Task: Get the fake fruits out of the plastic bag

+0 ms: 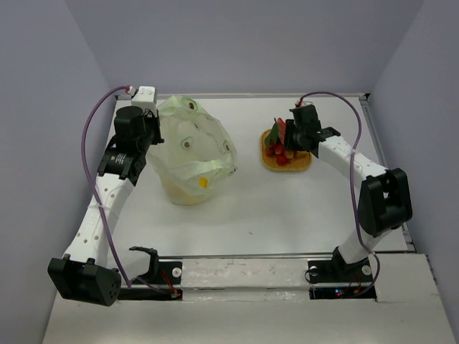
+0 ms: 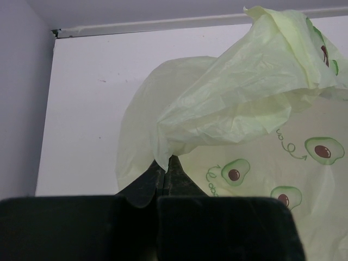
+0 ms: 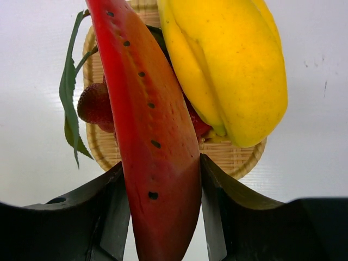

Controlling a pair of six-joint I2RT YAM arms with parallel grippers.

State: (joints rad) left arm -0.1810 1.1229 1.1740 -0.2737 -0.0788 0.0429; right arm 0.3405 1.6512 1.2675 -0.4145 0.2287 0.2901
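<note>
The pale green plastic bag (image 1: 190, 147), printed with avocados, stands at the left of the table. My left gripper (image 1: 153, 133) is at its left side, shut on a fold of the bag's edge (image 2: 165, 163). A small yellow piece (image 1: 203, 182) shows through the bag's lower front. My right gripper (image 1: 288, 137) hovers over the orange woven mat (image 1: 303, 166), shut on a red watermelon slice (image 3: 155, 141) with black seeds. On the mat lie a yellow fruit (image 3: 234, 70) and red berries (image 3: 95, 104) with green leaves (image 3: 69, 92).
The white table ends at a metal rail along the back wall (image 2: 163, 24). Grey walls close in on both sides. The arm bases sit on the near edge (image 1: 244, 276).
</note>
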